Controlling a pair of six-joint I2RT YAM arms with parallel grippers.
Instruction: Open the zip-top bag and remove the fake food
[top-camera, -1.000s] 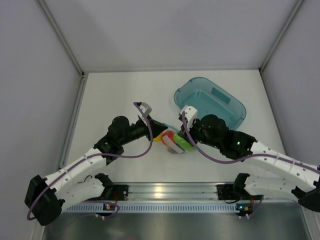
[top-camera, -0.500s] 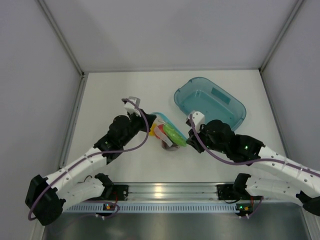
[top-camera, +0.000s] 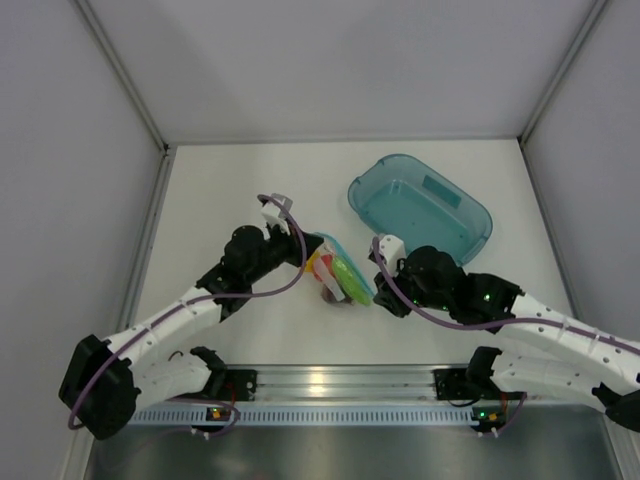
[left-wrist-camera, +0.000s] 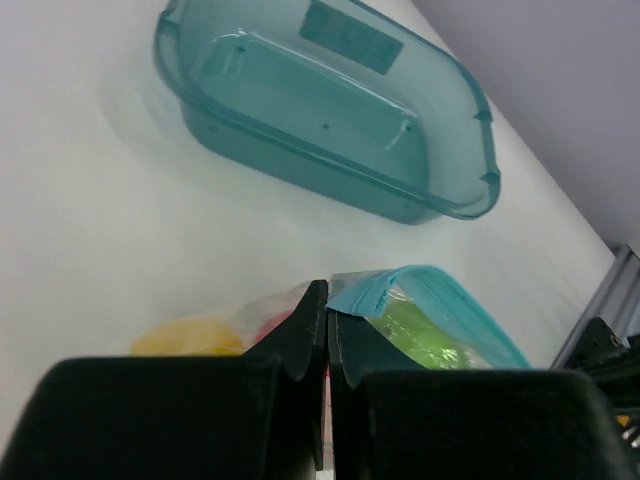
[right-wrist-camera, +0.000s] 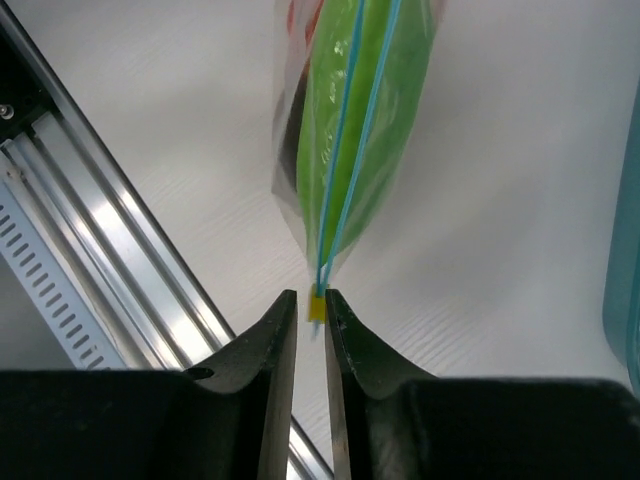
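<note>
1. The zip-top bag (top-camera: 340, 272) sits near the middle of the table (top-camera: 230, 190), stretched between the two hands. Its light blue zip strip (top-camera: 352, 268) runs from 11 o'clock to 5 o'clock in the overhead view.
2. The left hand (top-camera: 305, 252) is at the bag's 10 o'clock end. In its wrist view, the left hand (left-wrist-camera: 326, 320) has its fingers pressed together on the clear plastic just beside the end of the zip strip (left-wrist-camera: 440, 300).
3. The right hand (top-camera: 378, 297) is at the bag's 5 o'clock end. In its wrist view, the right hand (right-wrist-camera: 311, 310) has its fingers nearly together around a small yellow tab (right-wrist-camera: 316, 306) at the tip of the zip strip (right-wrist-camera: 345, 130). A sliver of table shows beside the tab, so it cannot be told whether they pinch it.
4. The zip strip reads as two thin blue lines lying close together along the bag (right-wrist-camera: 350, 190).
5. The fake food is inside the bag: a yellow piece (left-wrist-camera: 190, 338) and a red piece (left-wrist-camera: 275, 322) on one side of the left fingers, and a green piece (left-wrist-camera: 415, 335) under the strip on the other.
6. A teal tray (top-camera: 420, 205) lies at 1 o'clock from the bag, apart from it.
7. A metal rail (top-camera: 330, 382) runs along the table's 6 o'clock edge.
</note>
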